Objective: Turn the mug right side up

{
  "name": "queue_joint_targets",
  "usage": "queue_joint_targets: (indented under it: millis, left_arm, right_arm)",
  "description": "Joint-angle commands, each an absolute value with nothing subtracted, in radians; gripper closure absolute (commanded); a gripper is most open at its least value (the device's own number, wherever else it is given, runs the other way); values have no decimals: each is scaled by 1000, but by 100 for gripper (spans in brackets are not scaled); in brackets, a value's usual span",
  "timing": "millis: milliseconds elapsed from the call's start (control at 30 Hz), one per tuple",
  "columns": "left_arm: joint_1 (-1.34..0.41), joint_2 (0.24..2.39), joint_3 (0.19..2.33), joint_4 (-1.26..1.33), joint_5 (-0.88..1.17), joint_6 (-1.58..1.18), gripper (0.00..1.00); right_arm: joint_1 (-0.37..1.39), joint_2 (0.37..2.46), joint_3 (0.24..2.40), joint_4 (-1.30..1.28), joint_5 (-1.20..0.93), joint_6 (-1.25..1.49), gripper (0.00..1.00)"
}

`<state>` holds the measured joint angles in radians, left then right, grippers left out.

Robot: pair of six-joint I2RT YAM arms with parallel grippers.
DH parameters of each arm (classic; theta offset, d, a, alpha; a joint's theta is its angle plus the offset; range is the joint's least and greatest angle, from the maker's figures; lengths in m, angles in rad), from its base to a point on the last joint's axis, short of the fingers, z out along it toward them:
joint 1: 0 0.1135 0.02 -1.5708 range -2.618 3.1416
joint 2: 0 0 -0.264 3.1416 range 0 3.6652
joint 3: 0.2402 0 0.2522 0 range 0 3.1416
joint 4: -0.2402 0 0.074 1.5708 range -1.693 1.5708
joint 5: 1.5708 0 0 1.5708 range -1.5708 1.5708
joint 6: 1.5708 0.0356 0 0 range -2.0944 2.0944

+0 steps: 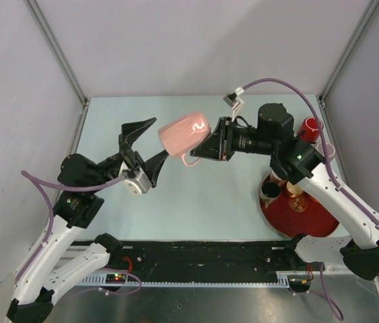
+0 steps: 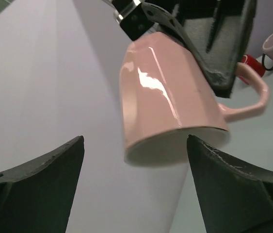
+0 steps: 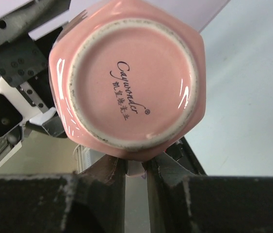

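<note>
A pink mug (image 1: 184, 135) hangs in the air over the middle of the table, lying sideways with its base toward the right arm. My right gripper (image 1: 206, 152) is shut on the mug's handle (image 2: 252, 97). In the right wrist view the mug's base (image 3: 129, 80) with printed lettering fills the top, and the fingers (image 3: 109, 177) clamp the handle below it. My left gripper (image 1: 142, 145) is open, just left of the mug. In the left wrist view its two fingertips (image 2: 73, 155) flank the mug's open rim (image 2: 170, 148) without touching it.
A dark red plate (image 1: 300, 215) with items on it lies at the right, under the right arm. A red mug (image 1: 308, 127) and a white mug (image 1: 326, 149) stand at the far right. Frame posts rise at the back corners.
</note>
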<state>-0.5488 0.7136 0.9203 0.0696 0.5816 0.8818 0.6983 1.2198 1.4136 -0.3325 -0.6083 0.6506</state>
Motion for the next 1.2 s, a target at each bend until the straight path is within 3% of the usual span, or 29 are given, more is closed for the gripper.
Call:
queue_joint_targets:
  millis: [0, 133, 333, 433, 633, 667, 733, 833, 900, 1000, 1167]
  left_arm:
    - [-566, 732, 977, 114, 584, 894, 14]
    - [-573, 755, 999, 115, 592, 908, 27]
    - [-606, 761, 1004, 114, 594, 935, 62]
    - [-620, 748, 985, 108, 602, 957, 70]
    - [-643, 733, 968, 104, 572, 970, 97]
    - [-645, 732, 970, 104, 547, 936, 99]
    - [-650, 740, 987, 104, 445, 806, 100]
    - [-653, 801, 1055, 17, 77, 512, 100]
    - [-650, 855, 1124, -164, -107, 324, 100]
    - [-644, 902, 1182, -418, -220, 65, 100]
    - [-595, 971, 1256, -736, -224, -404, 100]
  right_arm:
    - [775, 1167, 1431, -250, -530, 664, 100]
    - [817, 1166, 1427, -255, -521, 663, 100]
    - [827, 1171, 1427, -272, -560, 677, 100]
    - [826, 1179, 1427, -267, -572, 687, 100]
    - [821, 1205, 1429, -244, -575, 718, 100]
    - [812, 1204, 1430, -247, -557, 725, 95]
    - [789, 1193, 1431, -273, -504, 732, 73]
    - [753, 1177, 1451, -400, -375, 689, 32]
    - [742, 1170, 1478, -505, -268, 648, 12]
    - [773, 1163, 1515, -623, -94, 590, 2]
    - [968, 1228, 1631, -760, 339, 534, 1]
